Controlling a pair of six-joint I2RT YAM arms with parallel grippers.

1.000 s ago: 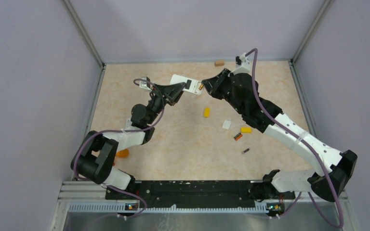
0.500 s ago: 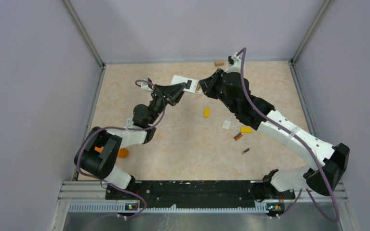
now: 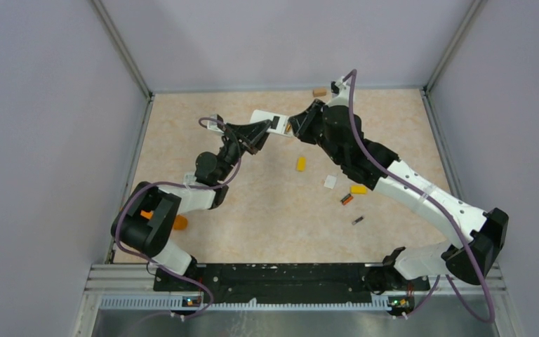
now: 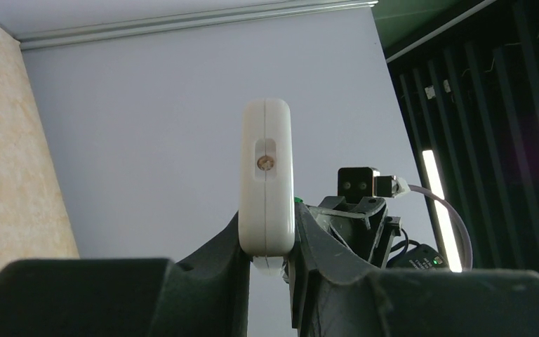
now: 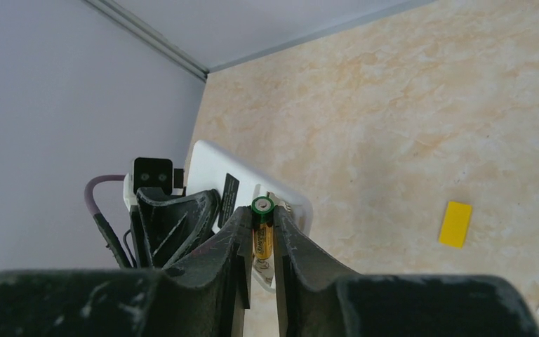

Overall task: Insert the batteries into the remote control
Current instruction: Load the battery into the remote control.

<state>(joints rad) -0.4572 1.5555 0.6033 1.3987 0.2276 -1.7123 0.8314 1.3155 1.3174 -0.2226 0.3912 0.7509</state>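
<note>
My left gripper is shut on the slim white remote control and holds it off the table, edge-on in the left wrist view. My right gripper is shut on a gold battery with a green end. The battery's tip sits at the battery recess in the remote's back, beside a dark label. Two other batteries lie on the table: an orange-and-black one and a dark one.
Two yellow blocks and a small white piece lie mid-table. An orange cylinder sits by the left arm. A brown block rests at the back wall. Grey walls close in three sides.
My right gripper has moved a little left, bringing the battery up against the remote's recess. The left arm and remote have barely moved.
</note>
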